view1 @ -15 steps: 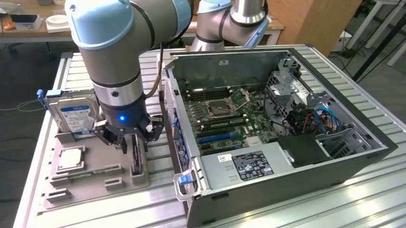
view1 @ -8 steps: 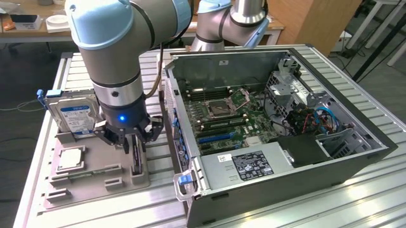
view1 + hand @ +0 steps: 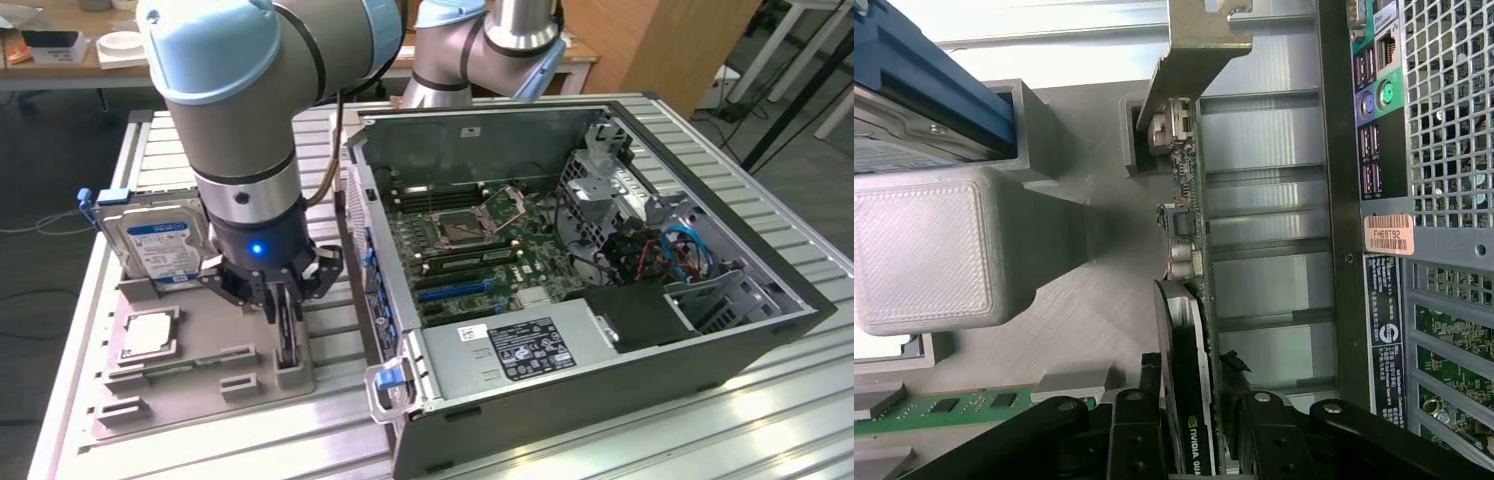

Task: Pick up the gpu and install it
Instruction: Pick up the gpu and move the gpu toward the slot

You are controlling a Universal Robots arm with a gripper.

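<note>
The gpu is a thin dark card standing on its edge in a slot of the grey parts holder, at the exterior view's left of the open computer case. My gripper reaches straight down onto it. In the wrist view the gpu runs edge-on away from me, with its pale metal bracket at the far end. The gripper has its black fingers on both sides of the card. The card still sits in the holder.
A silver hard drive with a blue label stands at the holder's back, and a CPU and a green memory stick lie in it. The case's rear panel is close beside the card. The motherboard lies exposed inside.
</note>
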